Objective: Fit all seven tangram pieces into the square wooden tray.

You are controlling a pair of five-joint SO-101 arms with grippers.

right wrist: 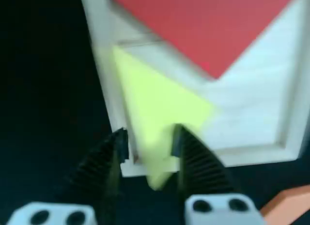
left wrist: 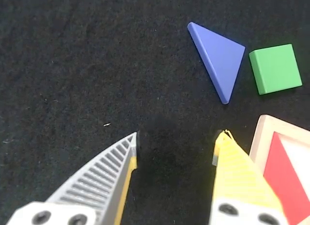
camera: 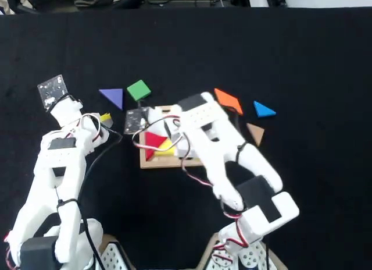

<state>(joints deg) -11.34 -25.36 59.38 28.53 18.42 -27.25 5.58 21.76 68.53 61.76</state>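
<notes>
The left arm [camera: 55, 165] and the right arm [camera: 224, 151] are built of chunky white plastic shells with black motor blocks set at the joints, and thin red, black and white cables [camera: 232, 242] loop loosely along them. Each wrist carries a small dark circuit board [camera: 52, 89] speckled with pale dots. The left pincer [left wrist: 179, 137] has one pale grey ribbed finger edged in yellow and one yellow ribbed finger, while the right pincer [right wrist: 149, 137] has two black ribbed fingers; both sit on white bases with dark round screws [right wrist: 38, 217].
</notes>
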